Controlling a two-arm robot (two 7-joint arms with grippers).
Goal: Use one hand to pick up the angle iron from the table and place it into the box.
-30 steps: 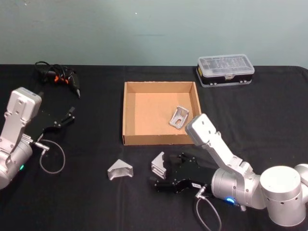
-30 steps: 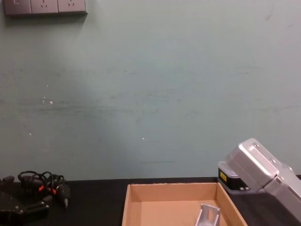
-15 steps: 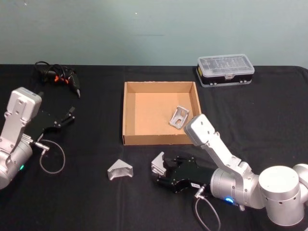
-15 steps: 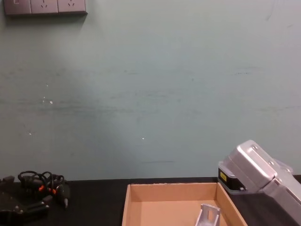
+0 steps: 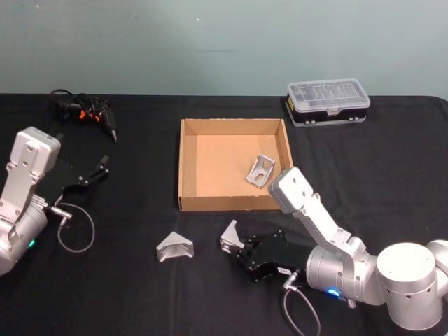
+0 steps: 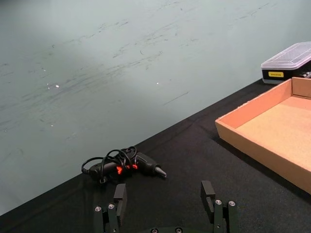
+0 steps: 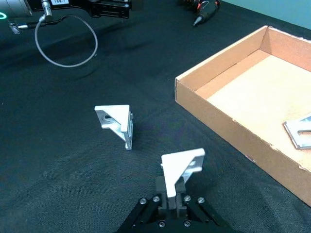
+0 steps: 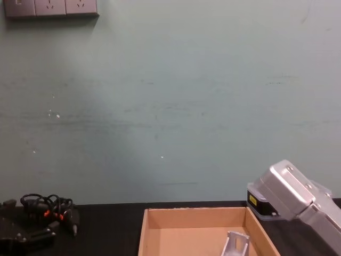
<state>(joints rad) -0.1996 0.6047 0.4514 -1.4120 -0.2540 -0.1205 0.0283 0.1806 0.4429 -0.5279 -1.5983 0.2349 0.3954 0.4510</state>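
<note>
The robot's right black fingered gripper (image 5: 240, 250), on its silver-grey metal arm, is shut tight on a small silver metal angle iron (image 7: 182, 166). It pinches the bottom edge of the piece. They are just in front of the wide tan cardboard box (image 5: 180, 168) on the flat black table (image 5: 126, 294). I think the job now is to carry the piece into the box. It is best to lift straight up first, high enough to pass the low front wall. Then move over the brown floor and let go low down, away from the second angle iron (image 5: 260, 170) lying inside. A third angle iron (image 5: 175, 246) sits close by on the table, so do not bump it. The left gripper (image 6: 163, 206) waits far off on the left side, fingers wide open and holding nothing.
</note>
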